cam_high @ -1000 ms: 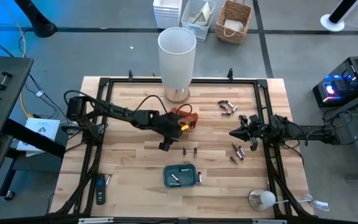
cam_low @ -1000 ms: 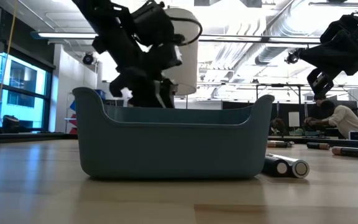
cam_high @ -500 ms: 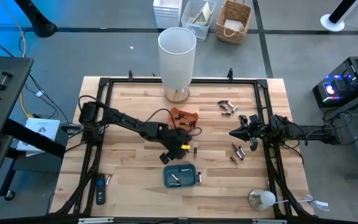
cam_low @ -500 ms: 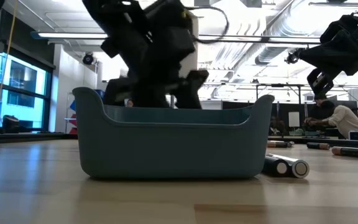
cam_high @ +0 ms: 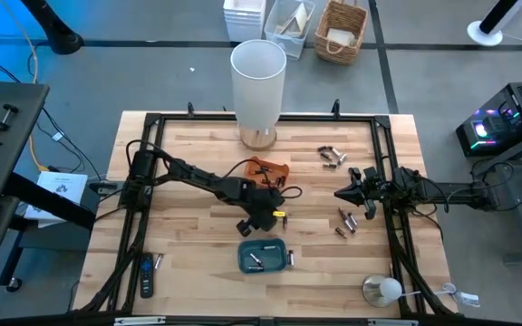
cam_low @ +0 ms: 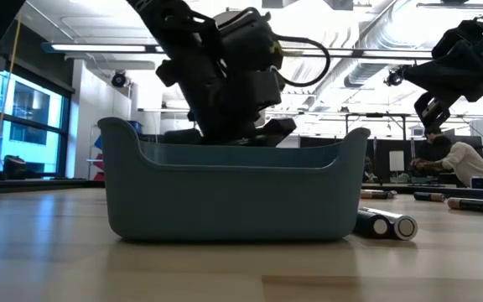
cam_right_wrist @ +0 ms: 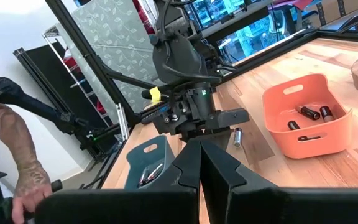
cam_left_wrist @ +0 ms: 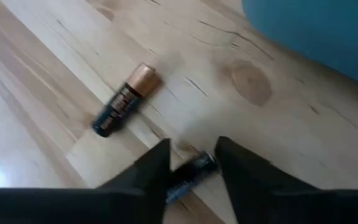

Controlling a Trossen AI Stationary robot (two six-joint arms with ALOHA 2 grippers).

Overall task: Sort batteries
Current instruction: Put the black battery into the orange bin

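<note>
Left jaws (cam_left_wrist: pixel 191 163) straddling a battery (cam_left_wrist: pixel 191 176) unclamped, right jaws (cam_right_wrist: pixel 199 151) shut empty, wooden table (cam_high: pixel 198 231).

The right gripper (cam_right_wrist: pixel 200 163) is closed, fingers (cam_right_wrist: pixel 188 168) pressed together. Beyond it at 12 o'clock the left arm (cam_right_wrist: pixel 185 81) reaches down to the table (cam_right_wrist: pixel 272 168) — a battery (cam_right_wrist: pixel 237 136) lies just beside it. At 2 o'clock an orange tray (cam_right_wrist: pixel 306 118) holds batteries (cam_right_wrist: pixel 309 113); at 10 o'clock a blue tray (cam_right_wrist: pixel 151 162) holds more. A person's hand (cam_right_wrist: pixel 33 190) — far off at 9 o'clock.

My table (cam_high: pixel 188 145) is pale matt planked wood; blue tray (cam_low: pixel 225 197) smooth matt plastic; battery (cam_left_wrist: pixel 124 99) glossy dark wrap, copper-metal end.
</note>
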